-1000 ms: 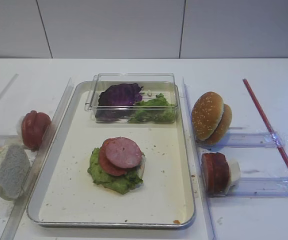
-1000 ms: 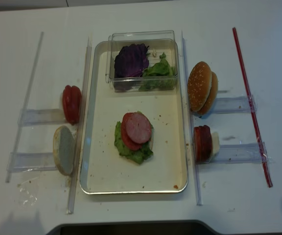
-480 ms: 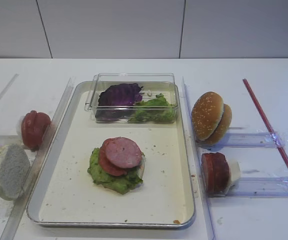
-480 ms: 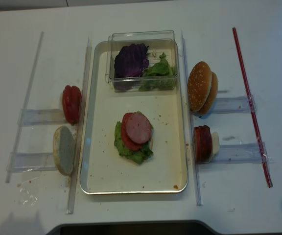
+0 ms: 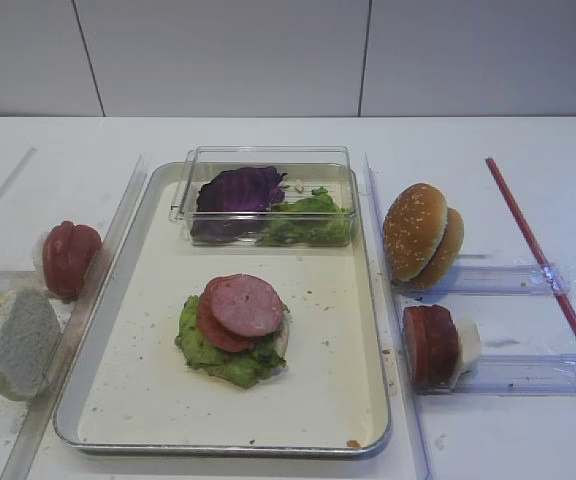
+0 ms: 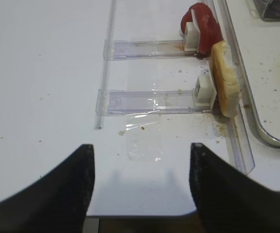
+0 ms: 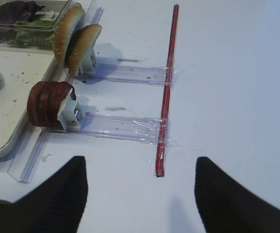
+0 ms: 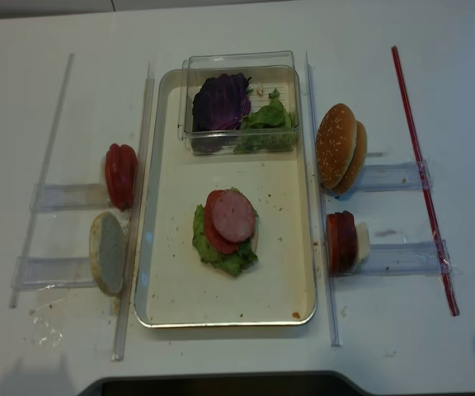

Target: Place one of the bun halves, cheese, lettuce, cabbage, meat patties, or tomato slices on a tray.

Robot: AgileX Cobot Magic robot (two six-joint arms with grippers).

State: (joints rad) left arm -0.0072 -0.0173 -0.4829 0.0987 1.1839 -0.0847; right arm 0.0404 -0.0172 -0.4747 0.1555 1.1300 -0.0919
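Right gripper (image 7: pixel 140 194) spread wide, holding nothing, parked over bare table. Left gripper (image 6: pixel 140 187) same deal, wide and empty. Meat patties (image 7: pixel 45 104) ahead-left of the right one, tray (image 7: pixel 4 145) further left; bun half (image 6: pixel 225 85) ahead-right of the left one.

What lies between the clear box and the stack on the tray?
Nothing but bare, crumb-speckled tray floor separates the box from the stack, clearest in the realsense view.

Clear box (image 5: pixel 268 160) at table (image 5: pixel 528 150) centre-back; clear rails (image 8: pixel 312 206) running front-to-back left and right of box; short clear holders (image 7: pixel 125 127) with white clips (image 6: pixel 204 90) across rails both sides; red strip (image 5: pixel 538 255) far right of box, slanted; crumbs (image 6: pixel 179 90) front-left
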